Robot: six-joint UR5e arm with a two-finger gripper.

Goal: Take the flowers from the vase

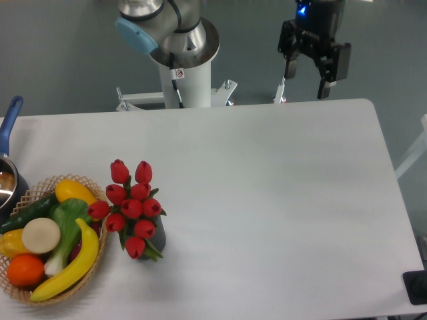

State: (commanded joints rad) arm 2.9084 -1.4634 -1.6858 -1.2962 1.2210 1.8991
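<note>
gripper released, fingers apart, hanging above the table's far edge. flowers sit in the vase, front left, just beside the fruit basket.

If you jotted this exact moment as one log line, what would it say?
hand: open, empty, raised at far right edge | flowers: in vase, untouched | vase: upright beside fruit basket | stage: approach not begun

Red tulip flowers sitting bunched upright in the dark vase, standing at desk's front-left.
</note>
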